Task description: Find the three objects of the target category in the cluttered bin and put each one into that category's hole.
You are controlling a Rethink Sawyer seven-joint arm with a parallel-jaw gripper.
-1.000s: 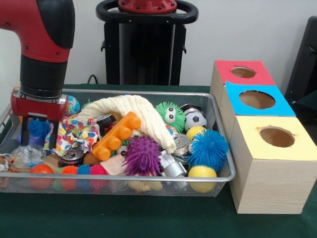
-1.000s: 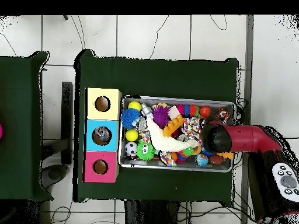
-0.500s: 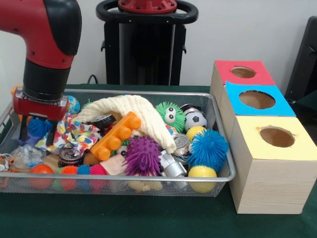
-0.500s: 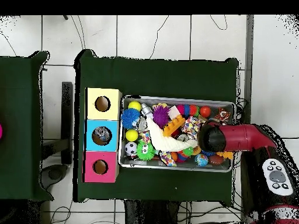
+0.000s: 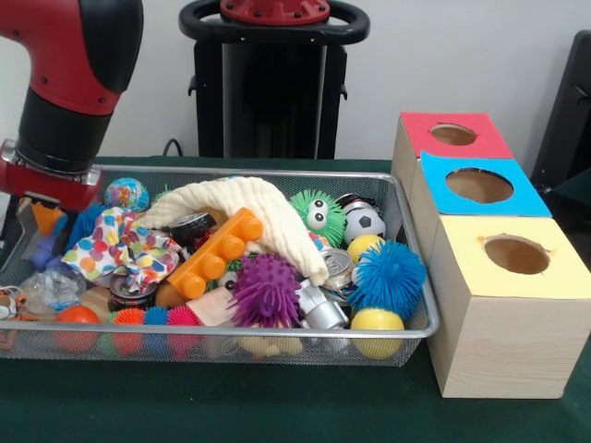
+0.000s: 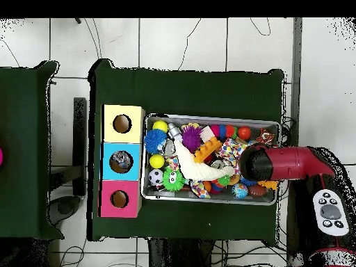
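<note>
- front view shows the gripper [image 5: 37, 223] low at the left end of the mesh bin [image 5: 231, 329], under the red and black arm [image 5: 69, 83]. whether it is released or clenched i cannot tell, because its lower part sits among the toys behind the bin's wall.
- a small orange piece [image 5: 43, 219] and a blue spiky toy [image 5: 85, 221] lie right at the gripper. whether either is being grasped cannot be made out.
- the task does not name a target category, so i cannot say which three things are wanted. many candidates are in the bin, and something silvery is already in the blue-topped box's hole.
- likely groups are:
  - spiky balls: purple [image 5: 266, 288], blue [image 5: 388, 275], and a green one with eyes [image 5: 319, 214]
  - smooth balls, such as the yellow ball [image 5: 377, 323]
  - cans, such as the silver can [image 5: 337, 266]
- a cream cloth [image 5: 249, 208] drapes over the middle of the pile, with an orange block [image 5: 217, 251] leaning on it. a spotted cloth [image 5: 115, 245] lies just beside the gripper. these hide what is under them, which is probably why the search works at the heap's edge.
- three boxes stand in a row touching the bin's right end: red-topped [image 5: 489, 143], blue-topped [image 5: 519, 198] and yellow-topped [image 5: 480, 305]. each has one round hole facing up, so a drop from above should do.
- overhead view has the arm [image 6: 285, 163] reaching in at the end of the bin away from the boxes — a full bin-length carry lies ahead.
</note>
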